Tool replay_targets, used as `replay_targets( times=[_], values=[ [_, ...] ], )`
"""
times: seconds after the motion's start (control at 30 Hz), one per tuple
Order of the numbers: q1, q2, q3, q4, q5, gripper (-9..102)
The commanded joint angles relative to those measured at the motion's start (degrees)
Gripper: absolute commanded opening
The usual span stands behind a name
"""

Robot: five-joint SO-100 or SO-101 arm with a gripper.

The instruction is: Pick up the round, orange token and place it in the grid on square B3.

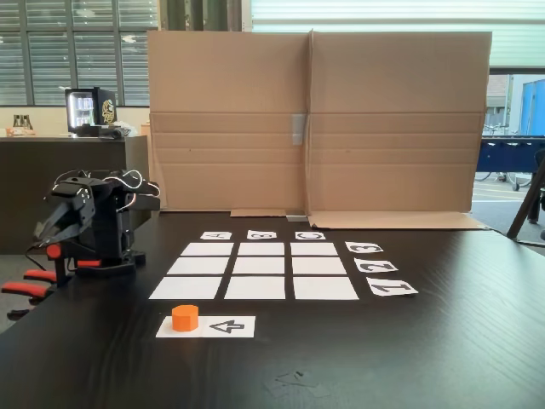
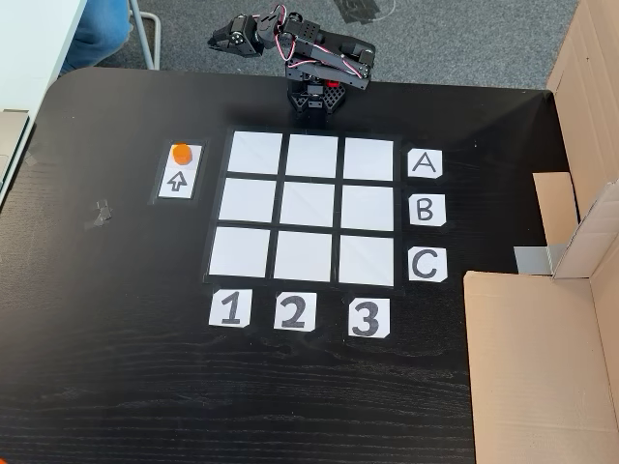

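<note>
A dark wooden counter (image 1: 443, 341) is seen in both fixed views. A small bright orange token (image 1: 185, 318) sits on one end of a white paper strip (image 1: 205, 326), just beside a printed arrow (image 1: 227, 325) that points at it. The token is short and roundish with faceted sides, standing flat, so no long axis or facing can be told.

Beside the strip lies the grid (image 2: 306, 207), nine blank white rectangles in three rows of three with dark gaps between. In a fixed view from above, cards A, B and C (image 2: 426, 209) line one side and cards 1, 2 and 3 (image 2: 294, 312) another; square B3 (image 2: 368, 208), beside card B and in line with card 3, is bare. The token is well apart from it, beyond the opposite side of the grid.

The black arm (image 2: 314, 63) stands at the counter edge next to the grid, folded over its base. Its hand (image 1: 51, 230) is seen in a fixed view from counter height, hanging low off the counter's left edge; it is closed.

That lower view also shows a cardboard wall (image 1: 315, 119) along the far edge.
</note>
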Motion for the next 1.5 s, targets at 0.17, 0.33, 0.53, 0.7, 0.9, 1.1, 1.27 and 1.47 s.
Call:
replay_targets(
  times=[0.17,0.33,0.53,0.7,0.9,1.1,1.27,1.47],
  values=[
    [-2.02,-12.57,-9.93,0.35,-3.52,-1],
    [-3.96,-25.66,-21.80,4.13,-6.06,-1],
    [-8.96,-49.92,-42.63,13.01,-8.61,-1],
    [-13.54,-68.82,-60.73,21.71,-12.13,-1],
    [-17.49,-85.78,-79.63,26.63,-13.89,-1],
    [-21.71,-96.06,-92.72,32.34,-16.61,-1],
    [-26.19,-102.04,-101.95,40.08,-18.19,-1],
    [-30.15,-105.91,-109.42,45.26,-18.72,-1]
  ],
)
